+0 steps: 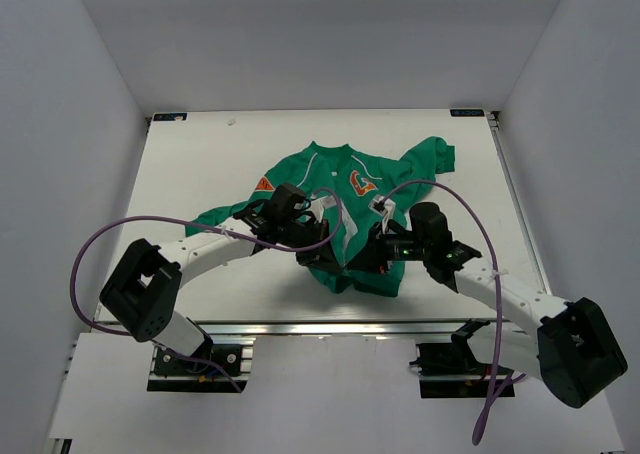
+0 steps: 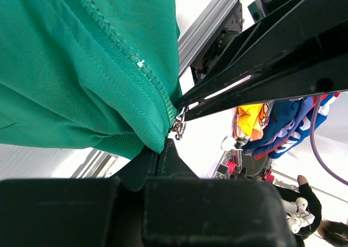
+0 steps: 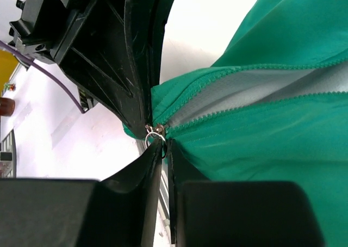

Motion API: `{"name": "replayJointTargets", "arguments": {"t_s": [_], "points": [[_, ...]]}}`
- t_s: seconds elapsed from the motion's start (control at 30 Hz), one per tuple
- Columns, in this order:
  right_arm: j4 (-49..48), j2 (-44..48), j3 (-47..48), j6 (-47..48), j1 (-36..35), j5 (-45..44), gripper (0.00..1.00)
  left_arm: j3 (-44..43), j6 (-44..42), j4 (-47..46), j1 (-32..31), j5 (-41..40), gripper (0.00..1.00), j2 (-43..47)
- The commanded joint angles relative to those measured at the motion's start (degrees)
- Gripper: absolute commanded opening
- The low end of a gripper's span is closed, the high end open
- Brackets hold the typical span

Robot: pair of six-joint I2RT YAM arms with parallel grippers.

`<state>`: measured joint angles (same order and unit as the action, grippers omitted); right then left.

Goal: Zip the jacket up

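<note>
The jacket (image 1: 312, 171) is seen as smooth green woven cloth with a faint sheen; its zip teeth (image 2: 136, 67) look like moulded green plastic, and the lining (image 3: 244, 92) is pale grey matt fabric. A zip pull ring (image 3: 156, 134) is made out as bright polished metal. The left end effector (image 2: 159, 149) and right end effector (image 3: 165, 146) are finished in matt black plastic. The surface (image 1: 200, 164) is shown white, smooth and matt, edged by a brushed metal rail (image 1: 300, 327). A purple cable (image 1: 90, 254) is sheathed in smooth plastic.

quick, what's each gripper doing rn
left gripper: closed, pinching the jacket hem at the zip's bottom end
right gripper: closed on the zip pull
</note>
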<state>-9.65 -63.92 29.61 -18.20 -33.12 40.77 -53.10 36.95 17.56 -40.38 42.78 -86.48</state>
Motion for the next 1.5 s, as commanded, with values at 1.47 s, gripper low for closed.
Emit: {"name": "replayJointTargets", "arguments": {"t_s": [1.47], "points": [[-3.71, -5.07, 3.97, -4.74, -2.3, -0.52, 0.0, -3.68, -0.65, 0.89, 0.13, -0.86, 0.0, 1.22]]}}
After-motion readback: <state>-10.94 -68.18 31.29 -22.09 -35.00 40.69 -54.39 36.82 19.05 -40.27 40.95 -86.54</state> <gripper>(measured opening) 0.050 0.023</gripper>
